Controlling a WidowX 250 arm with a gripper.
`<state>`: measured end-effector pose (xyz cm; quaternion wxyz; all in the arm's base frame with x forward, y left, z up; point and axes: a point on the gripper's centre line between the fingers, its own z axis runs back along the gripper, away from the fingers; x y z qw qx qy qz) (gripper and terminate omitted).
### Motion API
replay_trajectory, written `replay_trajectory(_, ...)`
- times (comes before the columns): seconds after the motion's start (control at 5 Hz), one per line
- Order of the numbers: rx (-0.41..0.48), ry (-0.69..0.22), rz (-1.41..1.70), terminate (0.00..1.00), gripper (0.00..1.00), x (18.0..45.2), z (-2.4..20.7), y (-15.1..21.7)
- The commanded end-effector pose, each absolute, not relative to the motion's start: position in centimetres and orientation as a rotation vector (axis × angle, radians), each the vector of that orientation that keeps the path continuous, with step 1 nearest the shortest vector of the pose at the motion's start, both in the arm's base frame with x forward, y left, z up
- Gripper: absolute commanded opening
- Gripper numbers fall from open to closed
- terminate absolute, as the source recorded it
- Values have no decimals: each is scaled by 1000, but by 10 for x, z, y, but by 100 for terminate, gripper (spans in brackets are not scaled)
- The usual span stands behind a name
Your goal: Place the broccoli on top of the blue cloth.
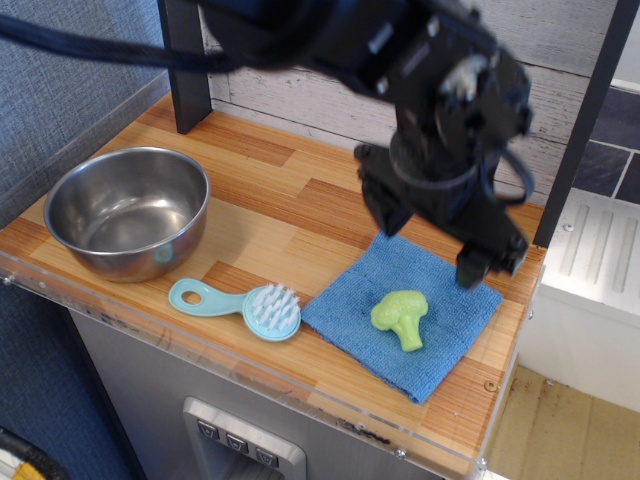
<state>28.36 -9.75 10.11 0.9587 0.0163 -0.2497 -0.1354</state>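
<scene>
Broccoli (400, 314): lime-green plastic, bumpy head, soft sheen.
Cloth (440, 285): blue terry, fuzzy and matt.
Bowl (127, 211): bare steel, smooth, shiny, with blurred reflections inside.
Brush (239, 303): pale teal plastic, glossy handle, white bristles.
Worktop (270, 210): wood planks in light and darker strips, smooth with a low satin shine; a clear plastic strip runs along the front edge.
My gripper (435, 235): black, mostly matt, hard-looking plastic or metal; I cannot tell which.
Back wall (560, 40): whitewashed boards, rough grain.

No readable text for you here.
You may spot small buttons (238, 441) below the counter (270, 215), but any markings look too blurred.
</scene>
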Motion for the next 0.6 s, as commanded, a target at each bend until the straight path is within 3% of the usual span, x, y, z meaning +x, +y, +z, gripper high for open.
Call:
replay_trajectory(0.0, -31, -636, -271, 0, 100, 284, 136, -93)
replay_trajectory(0.2, -31, -636, -271, 0, 100, 284, 136, -93)
replay_trajectory(0.4, -31, -636, -271, 100, 100, 284, 136, -93)
